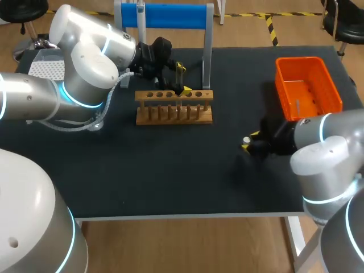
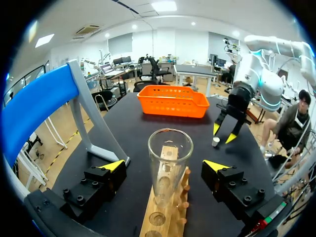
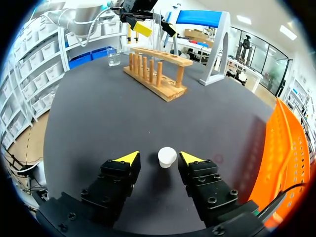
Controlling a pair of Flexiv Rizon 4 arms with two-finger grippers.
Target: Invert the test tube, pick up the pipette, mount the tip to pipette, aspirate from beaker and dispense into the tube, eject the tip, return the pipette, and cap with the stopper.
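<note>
The left gripper [image 2: 164,164] has its fingers apart, with the clear glass test tube [image 2: 170,158] upright between them, touching neither, in the wooden rack [image 2: 165,224]. The right gripper [image 3: 159,157] is also spread, with the small white stopper [image 3: 167,157] between its tips on the black table [image 3: 98,113].

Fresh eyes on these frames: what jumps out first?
The glass test tube stands mouth-up in the wooden rack, between the open fingers of the left claw. Next come the bright orange basket at the far right of the black table, and the small white stopper lying untouched between the open fingers of the right claw.
</note>
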